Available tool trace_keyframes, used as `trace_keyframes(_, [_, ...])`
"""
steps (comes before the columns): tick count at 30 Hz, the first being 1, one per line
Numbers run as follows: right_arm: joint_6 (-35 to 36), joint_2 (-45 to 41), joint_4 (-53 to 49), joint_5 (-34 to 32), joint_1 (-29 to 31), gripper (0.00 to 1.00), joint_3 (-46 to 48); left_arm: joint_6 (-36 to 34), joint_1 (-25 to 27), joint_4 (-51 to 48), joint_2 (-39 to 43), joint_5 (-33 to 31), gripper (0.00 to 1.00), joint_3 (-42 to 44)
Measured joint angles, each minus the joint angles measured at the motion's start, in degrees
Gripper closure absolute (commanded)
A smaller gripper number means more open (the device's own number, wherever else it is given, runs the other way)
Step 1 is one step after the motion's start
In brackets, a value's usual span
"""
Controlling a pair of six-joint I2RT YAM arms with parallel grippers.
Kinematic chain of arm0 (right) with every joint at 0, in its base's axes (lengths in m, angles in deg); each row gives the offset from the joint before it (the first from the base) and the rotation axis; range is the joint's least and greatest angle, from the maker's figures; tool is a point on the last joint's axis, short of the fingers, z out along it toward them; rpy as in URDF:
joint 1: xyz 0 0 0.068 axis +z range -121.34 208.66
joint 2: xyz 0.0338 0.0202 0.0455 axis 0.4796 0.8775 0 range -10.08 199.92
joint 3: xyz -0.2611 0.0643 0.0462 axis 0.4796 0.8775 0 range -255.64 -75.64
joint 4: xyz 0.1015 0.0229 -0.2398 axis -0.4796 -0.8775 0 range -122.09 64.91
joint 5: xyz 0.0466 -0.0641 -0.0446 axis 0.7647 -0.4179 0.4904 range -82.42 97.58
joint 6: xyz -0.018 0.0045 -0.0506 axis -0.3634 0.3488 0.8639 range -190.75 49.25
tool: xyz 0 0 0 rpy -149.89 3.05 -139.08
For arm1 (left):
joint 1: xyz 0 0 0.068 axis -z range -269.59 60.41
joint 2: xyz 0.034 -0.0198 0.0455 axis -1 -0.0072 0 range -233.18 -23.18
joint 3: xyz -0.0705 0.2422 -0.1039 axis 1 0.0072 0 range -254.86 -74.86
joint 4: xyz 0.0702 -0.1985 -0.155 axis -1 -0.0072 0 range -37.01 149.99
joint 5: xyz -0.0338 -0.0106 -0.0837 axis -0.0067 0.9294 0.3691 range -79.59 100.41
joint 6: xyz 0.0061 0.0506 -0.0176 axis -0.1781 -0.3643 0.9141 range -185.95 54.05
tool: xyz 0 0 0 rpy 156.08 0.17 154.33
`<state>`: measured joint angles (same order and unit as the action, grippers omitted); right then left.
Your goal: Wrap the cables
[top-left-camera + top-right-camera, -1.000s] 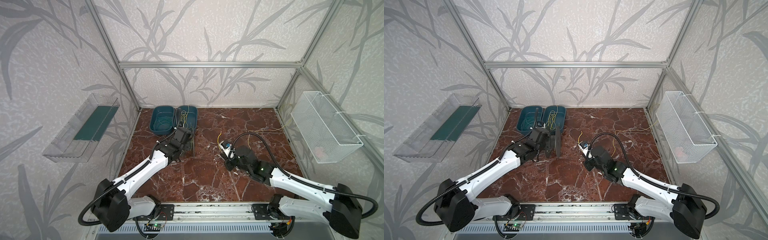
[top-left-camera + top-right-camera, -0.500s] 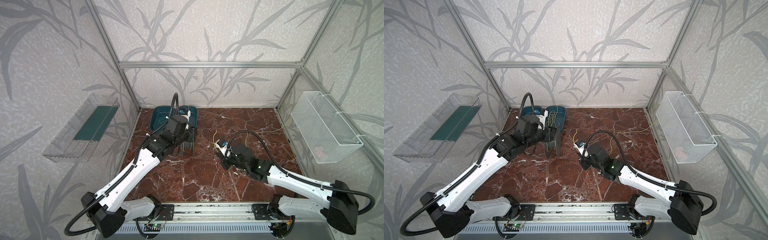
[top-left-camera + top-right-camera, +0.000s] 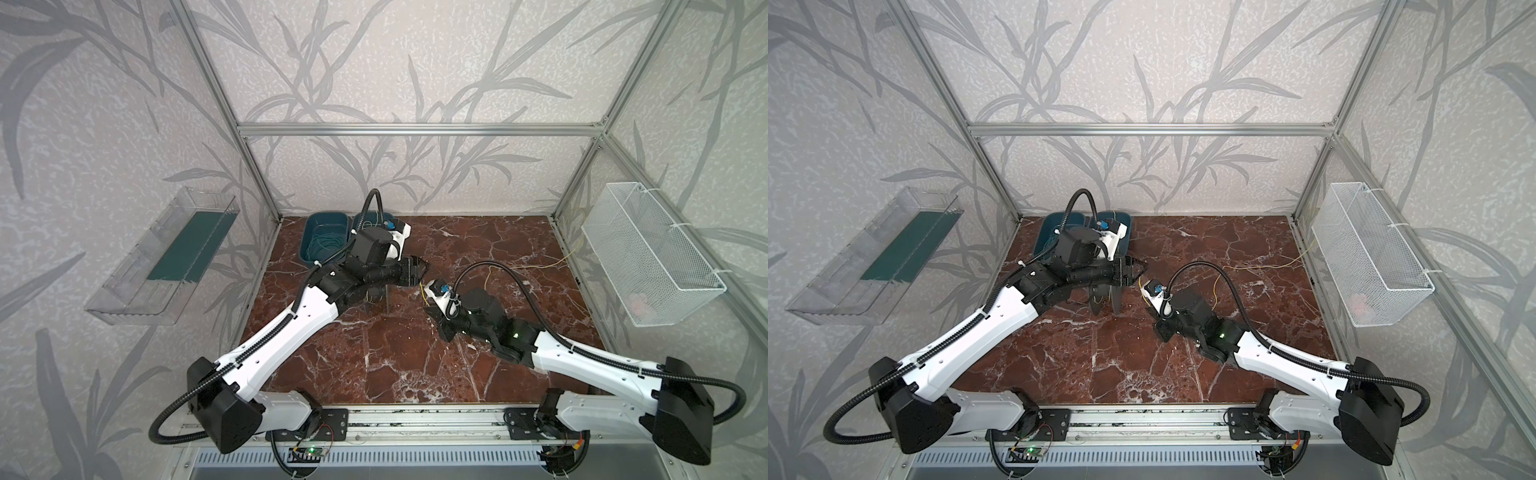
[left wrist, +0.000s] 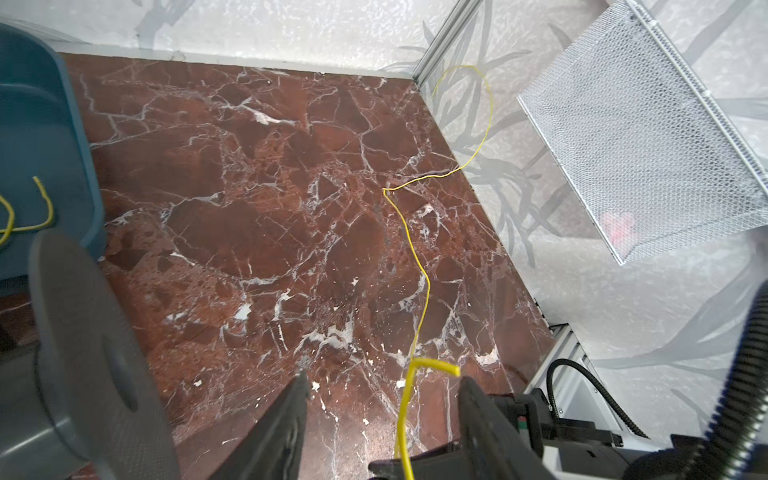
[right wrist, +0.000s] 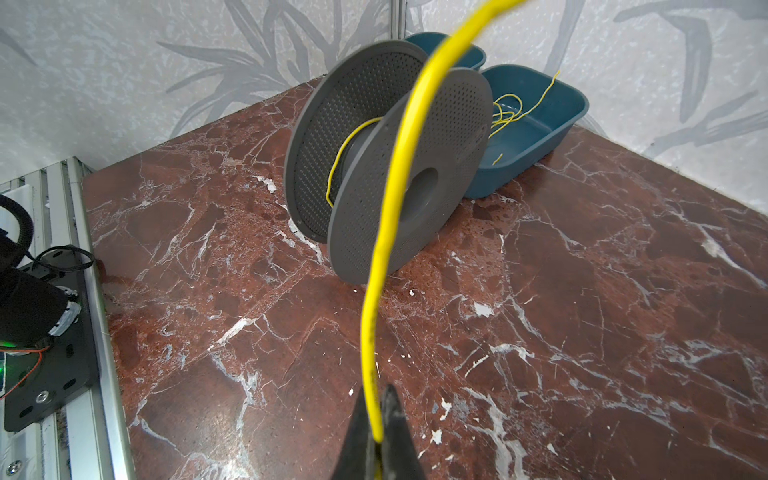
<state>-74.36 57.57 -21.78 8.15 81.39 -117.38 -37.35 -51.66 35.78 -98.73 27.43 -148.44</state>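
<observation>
I held the thin bright-yellow cable (image 5: 390,208) pinched in the right hand (image 5: 380,415), its end raised off the red marble counter (image 5: 582,291), so the spread left hand (image 4: 383,380) straddling it could, I judged, feed the perforated grey spool (image 5: 436,137)

Left gripper (image 4: 382,380) (jaws apart) now beside cable (image 4: 404,409)
</observation>
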Motion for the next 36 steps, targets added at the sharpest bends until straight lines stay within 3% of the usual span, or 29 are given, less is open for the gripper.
trace_keyframes(9, [-0.87, 0.63, 0.37, 0.48, 0.22, 1.0, 0.0, 1.09, 0.79, 3.85, -0.68, 2.67, 0.71, 1.33])
trace_keyframes(14, [-0.9, 0.59, 0.37, 0.61, 0.22, 1.0, 0.0, 0.85, 1.03, 4.52, -1.09, 2.95, 0.73, 2.91])
trace_keyframes(21, [-0.9, 0.42, 0.28, 0.61, 0.22, 1.0, 0.0, 0.15, 1.03, 4.63, -1.07, 3.48, 1.0, 4.0])
trace_keyframes(25, [-0.9, 0.42, 0.15, 0.5, 0.22, 0.99, 0.0, -0.07, 1.03, 6.16, -0.55, 3.58, 1.0, 4.87])
trace_keyframes(26, [-0.92, 0.44, 0.09, 0.39, 0.22, 0.93, 0.02, -0.02, 1.05, 6.97, -0.11, 3.13, 1.0, 5.55])
trace_keyframes(29, [-1.36, 0.37, 0.09, -0.35, 0.24, 0.6, 0.0, 0.2, 1.14, 11.8, 2.93, -0.02, 1.0, 10.05])
trace_keyframes(31, [-1.99, -0.04, -0.33, -0.94, 0.26, 0.44, 0.0, 0.11, 1.07, 16.94, 6.05, -3.76, 1.0, 14.6])
trace_keyframes(36, [-5.46, -5.07, -2.75, -1.95, 0.26, 0.27, 0.02, -0.81, 0.39, 28.63, 9.79, -10.78, 1.0, 19.06])
